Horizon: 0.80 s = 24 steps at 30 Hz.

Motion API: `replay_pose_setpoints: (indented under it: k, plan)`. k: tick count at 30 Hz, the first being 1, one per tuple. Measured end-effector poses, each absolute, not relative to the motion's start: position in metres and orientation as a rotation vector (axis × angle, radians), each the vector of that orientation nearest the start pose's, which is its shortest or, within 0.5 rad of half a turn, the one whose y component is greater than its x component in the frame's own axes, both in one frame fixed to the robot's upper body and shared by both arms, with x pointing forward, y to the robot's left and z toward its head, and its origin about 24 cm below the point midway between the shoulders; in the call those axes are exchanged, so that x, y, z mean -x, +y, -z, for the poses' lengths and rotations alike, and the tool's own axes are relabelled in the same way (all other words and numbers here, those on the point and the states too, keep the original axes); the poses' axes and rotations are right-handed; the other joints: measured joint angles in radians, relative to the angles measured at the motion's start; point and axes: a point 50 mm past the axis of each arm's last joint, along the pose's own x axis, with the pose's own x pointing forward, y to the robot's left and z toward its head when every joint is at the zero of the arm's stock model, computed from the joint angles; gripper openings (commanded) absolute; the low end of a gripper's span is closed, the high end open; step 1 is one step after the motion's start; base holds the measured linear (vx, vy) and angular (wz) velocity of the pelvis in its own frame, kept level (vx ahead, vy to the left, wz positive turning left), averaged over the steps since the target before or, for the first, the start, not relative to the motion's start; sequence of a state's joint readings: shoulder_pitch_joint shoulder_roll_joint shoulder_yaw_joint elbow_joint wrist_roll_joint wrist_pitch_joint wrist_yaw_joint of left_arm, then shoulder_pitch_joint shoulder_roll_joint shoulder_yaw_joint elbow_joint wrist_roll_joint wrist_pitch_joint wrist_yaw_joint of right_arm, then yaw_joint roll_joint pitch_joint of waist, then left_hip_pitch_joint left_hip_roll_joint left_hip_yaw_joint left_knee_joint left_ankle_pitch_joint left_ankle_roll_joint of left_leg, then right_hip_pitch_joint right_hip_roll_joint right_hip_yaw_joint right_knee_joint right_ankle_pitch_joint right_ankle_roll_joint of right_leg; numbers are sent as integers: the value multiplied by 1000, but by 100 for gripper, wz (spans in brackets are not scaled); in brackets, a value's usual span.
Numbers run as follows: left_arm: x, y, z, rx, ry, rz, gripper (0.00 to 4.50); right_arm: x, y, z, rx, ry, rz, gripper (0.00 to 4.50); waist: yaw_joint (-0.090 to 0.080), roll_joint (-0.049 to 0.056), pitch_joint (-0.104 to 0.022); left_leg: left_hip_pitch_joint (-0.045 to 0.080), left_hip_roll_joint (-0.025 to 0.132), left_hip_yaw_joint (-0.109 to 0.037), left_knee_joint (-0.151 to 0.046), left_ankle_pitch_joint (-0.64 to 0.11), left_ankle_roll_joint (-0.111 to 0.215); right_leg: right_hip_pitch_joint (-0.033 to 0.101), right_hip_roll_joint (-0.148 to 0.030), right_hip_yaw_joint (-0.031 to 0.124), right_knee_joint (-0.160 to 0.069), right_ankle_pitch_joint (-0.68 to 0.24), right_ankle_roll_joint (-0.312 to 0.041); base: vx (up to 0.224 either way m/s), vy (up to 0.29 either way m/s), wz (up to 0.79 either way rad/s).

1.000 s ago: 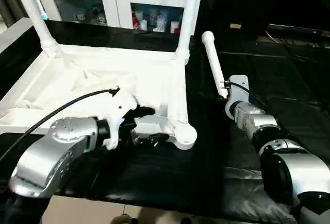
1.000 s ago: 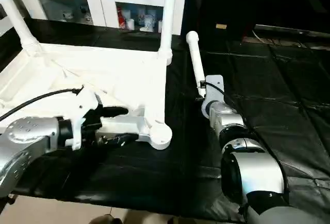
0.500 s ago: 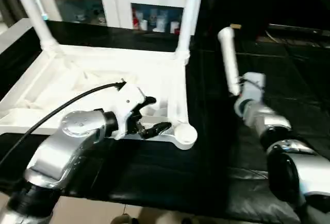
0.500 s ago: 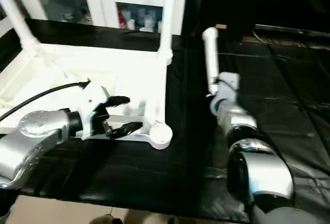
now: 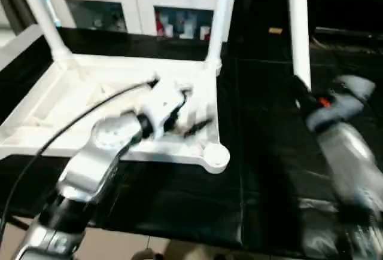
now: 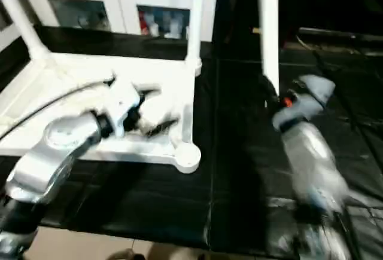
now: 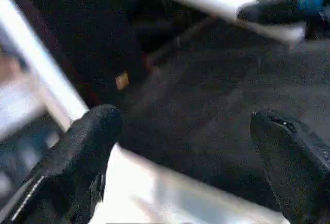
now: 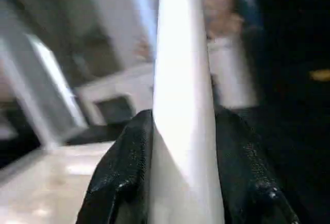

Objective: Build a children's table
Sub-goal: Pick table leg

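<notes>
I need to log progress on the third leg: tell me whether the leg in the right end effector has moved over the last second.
Yes. The leg held by the right end effector has swung from leaning toward the far-right mounted leg to standing nearly upright and higher.

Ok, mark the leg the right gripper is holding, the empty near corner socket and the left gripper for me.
leg (image 5: 297, 27): left eye view, middle of the raised shaft.
corner socket (image 5: 216, 155): left eye view, its round rim.
left gripper (image 7: 191, 157): left wrist view, midway between its open fingertips.
</notes>
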<state>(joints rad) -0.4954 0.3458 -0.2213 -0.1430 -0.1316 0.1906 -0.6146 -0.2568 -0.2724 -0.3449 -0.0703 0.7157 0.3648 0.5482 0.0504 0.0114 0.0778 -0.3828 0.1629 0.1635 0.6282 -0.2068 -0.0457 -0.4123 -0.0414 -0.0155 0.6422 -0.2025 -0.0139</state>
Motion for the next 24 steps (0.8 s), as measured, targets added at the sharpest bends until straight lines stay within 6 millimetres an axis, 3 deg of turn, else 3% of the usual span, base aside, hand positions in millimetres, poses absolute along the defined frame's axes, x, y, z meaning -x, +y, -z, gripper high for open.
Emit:
replay_pose_setpoints:
  k: [5, 9, 12, 18, 24]
  plan:
    - [-294, 92, -186, -471, -408, 882, 450, -271, -208, -159, -366, -240, -657, 130, -3, 1, -1, 3, 1, 0, -1, 0, 0, 6, 0, 0, -1, 0, 1, 0, 0, 0]
    - [-288, 90, -196, -606, -502, 899, 450, -275, -194, -146, -238, -63, -678, 130, -1, 1, -1, 6, 1, 0, -1, 1, -1, 8, 0, -1, -2, -2, 4, 0, 0, 0]
    - [-286, 95, -204, -777, -561, 914, 450, -282, -197, -140, -153, 40, -622, 130, 4, 0, 0, 7, 0, 0, -1, 1, -1, 8, 0, 0, -3, -1, 4, 0, 0, 0]
    - [-293, 94, -200, -1033, -613, 953, 450, -286, -190, -159, -72, 28, -653, 130, 10, -1, -1, 7, 0, 0, -4, 0, -1, 7, 0, -1, -4, -2, 4, 0, 0, 0]
    - [-301, 87, -195, -1227, -685, 1000, 450, -279, -172, -156, 2, 88, -755, 130, 12, -2, -1, 7, 0, 1, -4, 0, -1, 7, -1, -1, -4, -2, 4, 0, 0, 0]
